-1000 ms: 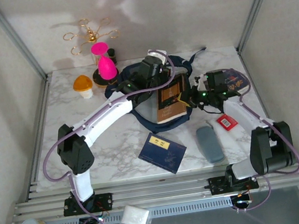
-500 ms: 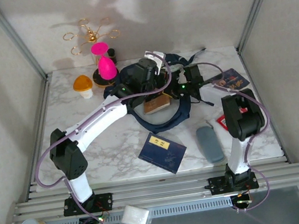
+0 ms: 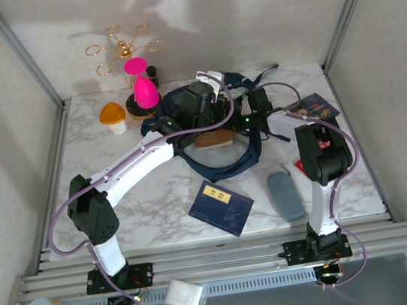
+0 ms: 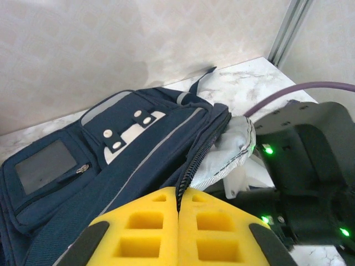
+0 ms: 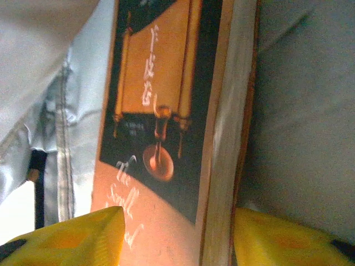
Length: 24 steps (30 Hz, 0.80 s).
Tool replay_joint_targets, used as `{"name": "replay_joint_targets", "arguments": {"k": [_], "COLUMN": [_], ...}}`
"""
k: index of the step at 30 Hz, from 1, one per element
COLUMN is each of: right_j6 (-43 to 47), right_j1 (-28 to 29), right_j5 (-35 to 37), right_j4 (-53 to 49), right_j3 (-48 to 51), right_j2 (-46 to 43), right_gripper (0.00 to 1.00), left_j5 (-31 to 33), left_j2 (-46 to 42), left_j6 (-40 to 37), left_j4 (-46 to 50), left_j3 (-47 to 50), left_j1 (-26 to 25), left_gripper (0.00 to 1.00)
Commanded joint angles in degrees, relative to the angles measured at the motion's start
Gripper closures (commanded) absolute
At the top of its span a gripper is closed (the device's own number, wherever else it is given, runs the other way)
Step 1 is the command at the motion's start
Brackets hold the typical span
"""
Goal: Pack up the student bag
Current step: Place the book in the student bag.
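Note:
The student bag [image 3: 224, 163] is a navy-blue backpack lying at the back middle of the table, its mouth held open. My left gripper [image 4: 178, 192] is shut on the zipper edge of the bag [image 4: 111, 160], and the pale lining [image 4: 230, 152] shows inside. From above, the left gripper [image 3: 209, 110] sits over the bag's top. A brown and black book [image 5: 161, 111] lies inside the bag, against the lining. My right gripper [image 5: 177, 213] reaches into the mouth; its yellow fingers [image 5: 83, 235] stand apart on either side of the book [image 3: 213, 140]. From above, the right gripper [image 3: 244, 120] is at the bag's right rim.
A flat navy book with a yellow label [image 3: 221, 207] and a grey case [image 3: 285, 195] lie near the front. A red card [image 3: 306, 167] and a dark printed book [image 3: 317, 108] lie on the right. An orange mushroom [image 3: 113, 116], a pink object [image 3: 143, 89] and a gold stand [image 3: 122, 46] are at the back left.
The book has gone from the bag's mouth further into the bag, and the right arm's jaws stand apart. The left gripper has kept its hold on the zipper edge.

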<state>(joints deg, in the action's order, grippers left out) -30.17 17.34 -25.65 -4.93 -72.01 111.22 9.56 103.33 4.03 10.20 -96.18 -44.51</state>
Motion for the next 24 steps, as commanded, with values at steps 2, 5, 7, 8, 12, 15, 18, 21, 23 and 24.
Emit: {"name": "replay_joint_targets", "arguments": {"k": [2, 5, 7, 8, 12, 15, 18, 21, 23, 24], "right_j6": [1.59, 0.58, -0.3, -0.61, -1.58, -0.68, 1.91, 5.15, 5.94, 6.09], "right_j1": [1.67, 3.25, 4.48, 5.2, 5.51, 5.51, 5.29, 4.73, 3.9, 3.52], "right_j5": [4.85, 5.03, 5.94, 6.45, 6.05, 9.31, 10.25, 10.31, 10.59, 10.08], "right_j4": [-3.86, -4.12, -4.23, -3.68, -1.41, 0.05, 3.73, 5.28, 7.67, 9.16], "right_j3": [6.59, 8.66, 9.29, 9.62, 9.11, 8.43, 8.09, 5.7, 5.23, 5.26], "right_j2": [-5.33, -5.12, -4.58, -4.06, -2.71, -4.57, -6.14, -4.96, -3.97, -3.62], "right_gripper": [0.41, 0.41, 0.41, 0.41, 0.55, 0.71, 0.85, 0.91, 0.97, 0.97], "left_j5": [2.47, 1.91, 0.7, 0.31, -1.72, -3.48, -5.35, -5.52, -5.22, -5.08], "left_j2": [-2.12, -1.66, -1.38, -1.31, -1.42, -1.77, -2.07, -2.25, -2.72, -2.93], "left_j6": [-0.34, -0.1, 0.01, 0.09, -0.09, -1.71, -3.75, -4.76, -5.24, -5.34], "left_j4": [-5.06, -4.92, -4.78, -4.75, -4.15, -2.79, -1.91, -0.84, -0.66, -0.87], "left_j3": [-1.33, -1.47, -1.56, -1.55, -1.73, -1.56, -1.08, -1.03, -0.48, -0.18], "left_j1": [-0.05, -0.05, -0.05, -0.11, -0.14, -0.22, -0.29, -0.31, -0.31, -0.31], "left_gripper": [1.0, 1.0, 1.0, 1.0, 1.0, 1.0, 1.0, 1.0, 1.0, 1.0]}}
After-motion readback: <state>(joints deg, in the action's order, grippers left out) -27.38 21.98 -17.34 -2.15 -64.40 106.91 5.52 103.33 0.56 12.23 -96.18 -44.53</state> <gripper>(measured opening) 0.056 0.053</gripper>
